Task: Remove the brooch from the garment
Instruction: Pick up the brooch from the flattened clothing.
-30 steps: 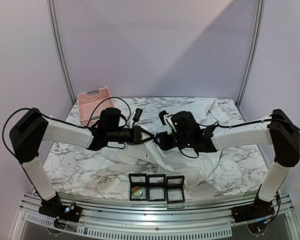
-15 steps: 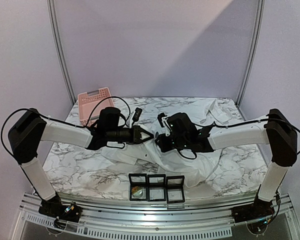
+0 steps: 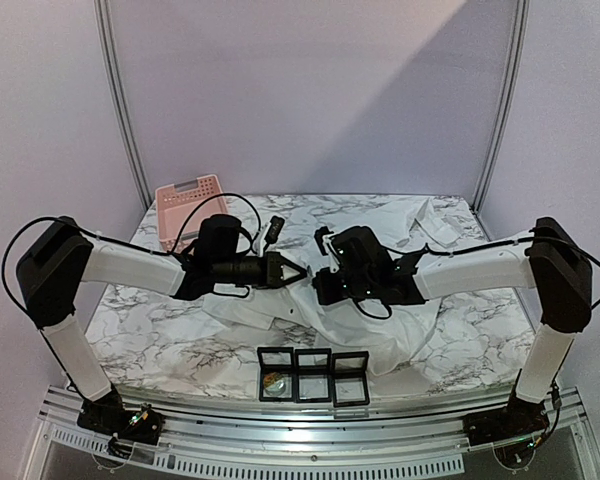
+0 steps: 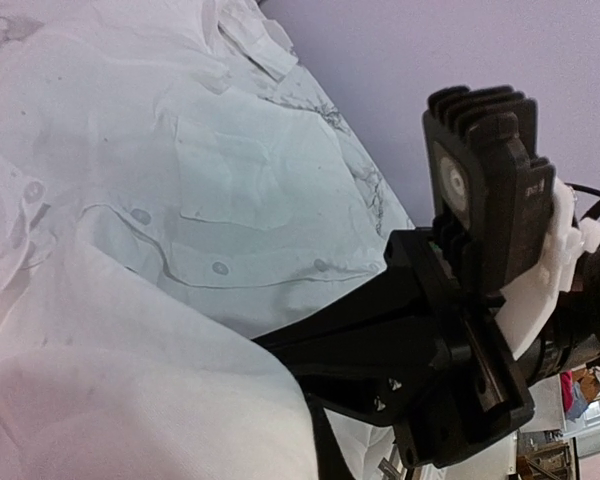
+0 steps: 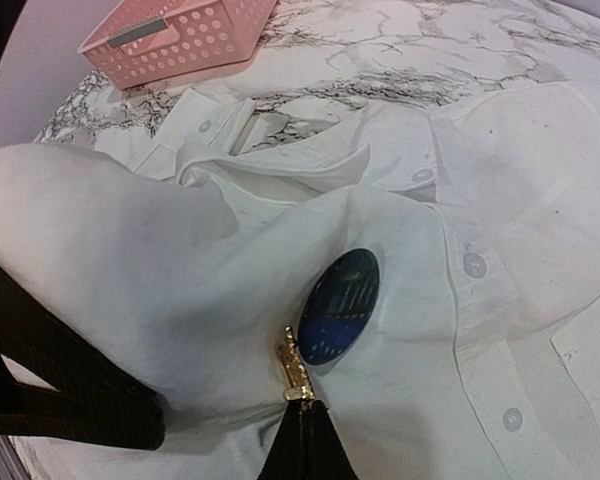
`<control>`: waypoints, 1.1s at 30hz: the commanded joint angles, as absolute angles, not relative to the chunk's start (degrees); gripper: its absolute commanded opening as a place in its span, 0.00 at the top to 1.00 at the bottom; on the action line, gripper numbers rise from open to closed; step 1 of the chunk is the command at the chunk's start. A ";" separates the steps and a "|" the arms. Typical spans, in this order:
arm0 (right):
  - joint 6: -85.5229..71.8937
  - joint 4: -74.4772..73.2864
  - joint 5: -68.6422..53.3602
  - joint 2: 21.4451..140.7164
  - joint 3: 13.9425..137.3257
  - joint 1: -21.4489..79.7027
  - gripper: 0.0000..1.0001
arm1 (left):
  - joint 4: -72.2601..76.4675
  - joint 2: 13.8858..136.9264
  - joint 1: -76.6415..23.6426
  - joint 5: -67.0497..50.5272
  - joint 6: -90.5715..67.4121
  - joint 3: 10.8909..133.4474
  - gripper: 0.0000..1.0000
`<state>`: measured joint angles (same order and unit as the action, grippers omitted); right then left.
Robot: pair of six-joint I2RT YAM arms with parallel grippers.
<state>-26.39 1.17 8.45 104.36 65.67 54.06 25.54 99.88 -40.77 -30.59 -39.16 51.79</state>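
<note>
The white garment [image 3: 405, 325] lies wrinkled across the marble table, and a fold of it is lifted between the two grippers. The brooch [image 5: 340, 305] is a dark blue oval with a gold clasp [image 5: 294, 372], pinned on the raised fold next to the button placket. My right gripper [image 5: 302, 408] is shut on the gold clasp, and in the top view it [image 3: 321, 279] sits at mid table. My left gripper [image 3: 302, 272] is shut on the garment fold [image 4: 130, 380] just left of the brooch. Its fingertips [image 4: 280, 350] are partly buried in cloth, and one finger [image 5: 70, 395] shows in the right wrist view.
A pink perforated basket [image 3: 188, 205] stands at the back left and also shows in the right wrist view [image 5: 170, 35]. Three black display boxes [image 3: 313, 375] sit in a row at the near edge, the left one holding a small item. The shirt collar [image 3: 440, 225] lies at the back right.
My right wrist has shifted slightly down, and its gripper has now closed. The left arm has barely moved.
</note>
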 commanded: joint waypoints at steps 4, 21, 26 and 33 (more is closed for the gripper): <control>-26.29 0.09 7.72 105.58 66.98 54.49 1.00 | 25.84 98.17 -41.48 -31.03 -38.16 52.38 1.00; -26.16 0.09 3.75 107.14 68.41 54.44 0.79 | 25.66 98.20 -41.48 -30.90 -37.90 52.25 1.00; -26.02 0.09 3.69 107.10 68.24 54.58 0.77 | 25.58 98.24 -41.48 -30.85 -37.88 52.30 1.00; -26.90 -0.70 4.74 107.23 68.42 54.53 1.00 | 25.02 97.93 -41.48 -30.63 -37.50 52.34 1.00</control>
